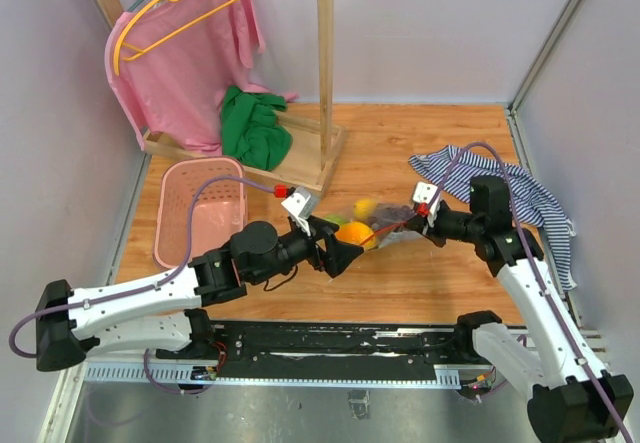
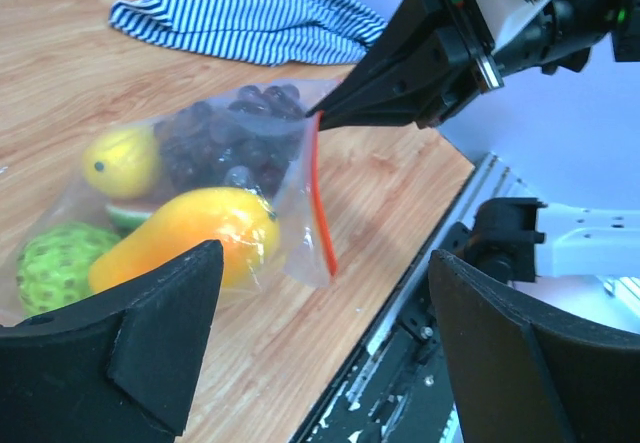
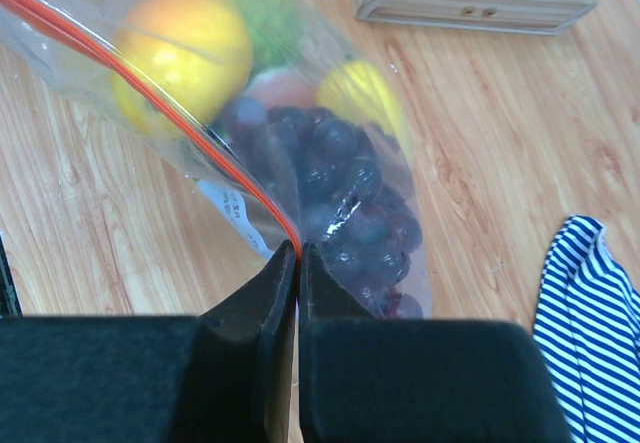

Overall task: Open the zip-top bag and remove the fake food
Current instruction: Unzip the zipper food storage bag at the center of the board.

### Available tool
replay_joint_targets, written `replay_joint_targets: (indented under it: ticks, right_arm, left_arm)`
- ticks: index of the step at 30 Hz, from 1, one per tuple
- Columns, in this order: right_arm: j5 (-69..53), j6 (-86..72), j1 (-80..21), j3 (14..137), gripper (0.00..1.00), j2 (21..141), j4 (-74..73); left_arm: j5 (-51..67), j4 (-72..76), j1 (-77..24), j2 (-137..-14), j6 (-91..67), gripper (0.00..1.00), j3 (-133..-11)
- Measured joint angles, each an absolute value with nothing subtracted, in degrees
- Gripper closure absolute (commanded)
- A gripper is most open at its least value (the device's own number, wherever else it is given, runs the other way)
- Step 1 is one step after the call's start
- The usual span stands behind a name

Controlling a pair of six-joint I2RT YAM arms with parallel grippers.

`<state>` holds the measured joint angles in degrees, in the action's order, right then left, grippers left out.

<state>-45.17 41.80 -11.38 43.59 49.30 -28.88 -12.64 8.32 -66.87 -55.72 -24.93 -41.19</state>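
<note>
The zip-top bag (image 1: 382, 221) lies mid-table, clear plastic with a red-orange zip strip (image 2: 322, 203). Inside it is the fake food: an orange fruit (image 2: 190, 233), a yellow fruit (image 2: 120, 161), a green ball (image 2: 55, 263) and a dark grape bunch (image 2: 230, 143). My right gripper (image 3: 298, 250) is shut on one end of the zip strip (image 3: 150, 93), next to the white label (image 3: 235, 213), and holds that corner up. My left gripper (image 2: 325, 333) is open just short of the strip's free end, with nothing between its fingers (image 1: 348, 251).
A striped cloth (image 1: 505, 188) lies at the right, behind the right arm. A pink basket (image 1: 200, 213) stands at the left. A wooden rack (image 1: 325, 73) with a pink shirt and a green cloth (image 1: 252, 128) stands at the back. A black rail (image 2: 420, 343) runs along the table's near edge.
</note>
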Motion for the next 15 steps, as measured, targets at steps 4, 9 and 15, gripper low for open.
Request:
replay_joint_targets:
  ticks: [4, 9, 15]
  right_arm:
    - [-46.1, 40.6, -9.8, 44.3, 0.99, 47.2, -29.3]
    - [-46.5, 40.4, -9.6, 45.1, 0.99, 46.7, -30.3]
    - [-46.9, 40.9, -9.6, 46.9, 0.99, 46.9, -32.7]
  left_arm:
    - [-10.8, 9.8, -66.9, -55.4, -23.8, 0.12, -41.2]
    - [-9.4, 8.9, -66.9, -59.9, -20.0, 0.14, -47.7]
    - [-7.0, 4.1, -66.9, -68.0, -12.9, 0.36, -57.8]
